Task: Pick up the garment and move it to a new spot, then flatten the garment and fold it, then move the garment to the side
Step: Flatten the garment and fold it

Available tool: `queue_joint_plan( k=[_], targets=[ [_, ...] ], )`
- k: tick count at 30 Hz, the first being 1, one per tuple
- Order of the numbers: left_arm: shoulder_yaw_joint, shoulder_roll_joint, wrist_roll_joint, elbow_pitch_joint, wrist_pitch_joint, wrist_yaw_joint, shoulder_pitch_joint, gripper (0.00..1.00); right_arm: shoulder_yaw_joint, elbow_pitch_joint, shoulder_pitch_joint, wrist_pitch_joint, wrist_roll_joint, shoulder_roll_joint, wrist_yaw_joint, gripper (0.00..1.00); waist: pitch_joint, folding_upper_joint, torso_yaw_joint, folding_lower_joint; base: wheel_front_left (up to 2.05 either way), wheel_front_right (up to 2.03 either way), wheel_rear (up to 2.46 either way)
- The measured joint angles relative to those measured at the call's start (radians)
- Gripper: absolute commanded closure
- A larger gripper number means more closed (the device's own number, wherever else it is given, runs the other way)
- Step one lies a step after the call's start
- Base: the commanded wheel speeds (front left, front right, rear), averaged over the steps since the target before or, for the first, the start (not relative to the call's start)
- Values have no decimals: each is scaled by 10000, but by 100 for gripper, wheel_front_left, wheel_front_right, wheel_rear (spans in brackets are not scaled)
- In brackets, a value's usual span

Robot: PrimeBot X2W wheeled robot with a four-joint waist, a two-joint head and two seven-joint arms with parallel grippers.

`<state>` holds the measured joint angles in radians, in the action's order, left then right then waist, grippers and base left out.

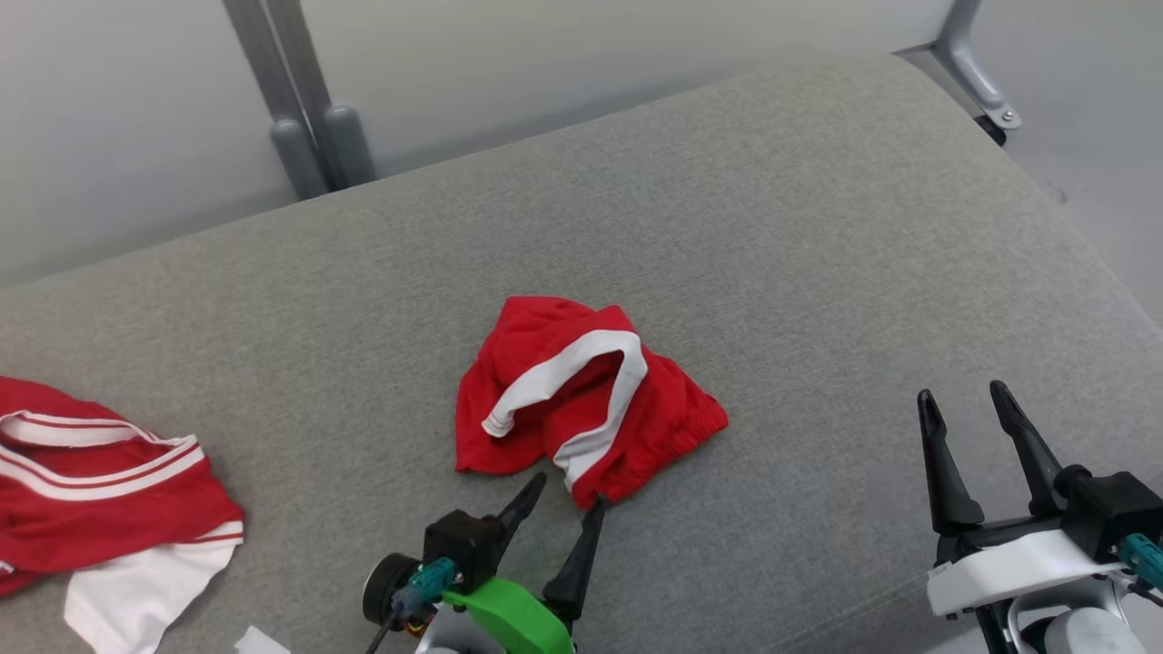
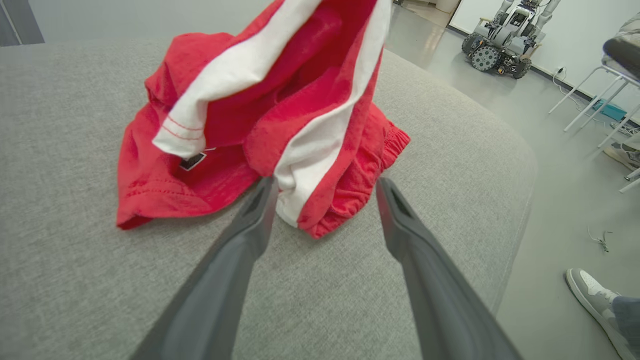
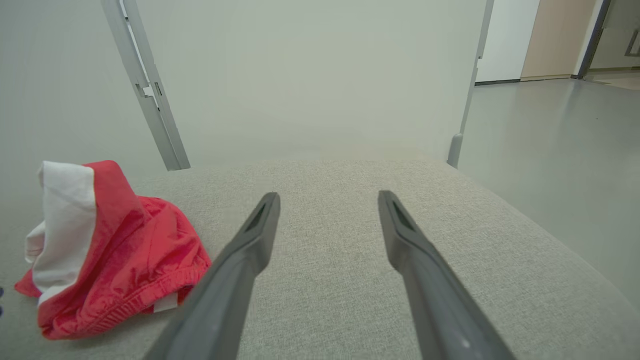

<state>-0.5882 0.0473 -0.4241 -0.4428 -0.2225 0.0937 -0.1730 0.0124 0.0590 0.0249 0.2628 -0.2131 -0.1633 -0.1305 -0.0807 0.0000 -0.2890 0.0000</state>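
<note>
the crumpled red shorts with white side stripes point(image 1: 581, 400) are lying bunched mid-way across the grey fabric cushion point(image 1: 818, 227). the left gripper point(image 1: 571, 489) is hovering at their near hem, jaws apart astride the striped corner. the right gripper point(image 1: 961, 391) is sitting well apart, jaws apart too. the pick-up is seemingly starting; it is calling for closing on that hem.

Grey fabric cushion point(image 1: 818, 227) — a crumpled red garment point(image 1: 672, 409) at its middle, a red-and-white garment point(image 1: 91, 495) at its left.

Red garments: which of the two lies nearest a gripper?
The crumpled middle garment, just ahead of the open left gripper; the other garment lies far left.
</note>
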Motion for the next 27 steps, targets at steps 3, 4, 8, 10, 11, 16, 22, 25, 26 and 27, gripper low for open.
queue_joint_plan(
  k=[3, 4, 8, 10, 11, 16, 22, 25, 26, 27],
  targets=[
    [-59, 4, -627, -681, -23, -267, -308, 0, -40, 13, -25, 0, -15, 65, 0, 0, -150, 0, -380, 0, 0, 0, 0],
    [-96, 2, -711, -872, -36, -330, -404, 0, -61, 19, -38, -2, -21, 82, 0, 0, -192, 0, -482, 0, 0, 0, 0],
    [-48, 4, -1450, -1524, -171, -500, -767, 0, -67, 27, -72, -2, -36, 138, 0, 0, -387, 0, -926, 0, 0, 0, 0],
    [-4, 2, -2011, -1657, -255, -487, -935, 0, -86, 29, -72, -2, -42, 163, 0, 0, -485, 0, -1096, 0, 0, 0, 0],
    [-44, 6, -2044, -1747, -267, -470, -1011, 0, -100, 27, -72, -2, -44, 173, 0, 0, -524, 0, -1150, 0, 0, 0, 0],
    [-487, 6, -2759, -2121, -337, -138, -1243, 100, -138, 63, -80, -2, -44, 224, 0, 0, -653, 0, -1251, 0, 0, 0, 0],
    [104, 21, -3016, -1250, -393, -222, -1812, 100, -167, 65, -107, 0, -63, 232, 0, 0, -562, 0, -1061, 0, 0, 0, 0],
    [405, 336, -2403, -313, -412, -431, -2118, 100, -165, 69, -105, 0, -63, 230, 0, 0, -470, 0, -1001, 0, 0, 0, 0],
    [407, 495, -2240, -13, -414, -533, -2198, 100, -165, 79, -103, 0, -63, 228, 0, 0, -433, 0, -984, 0, 0, 0, 0],
    [405, 662, -2056, 318, -349, -602, -2313, 100, -167, 88, -96, 0, -63, 224, 0, 0, -394, 0, -968, 0, 0, 0, 0]
  ],
)
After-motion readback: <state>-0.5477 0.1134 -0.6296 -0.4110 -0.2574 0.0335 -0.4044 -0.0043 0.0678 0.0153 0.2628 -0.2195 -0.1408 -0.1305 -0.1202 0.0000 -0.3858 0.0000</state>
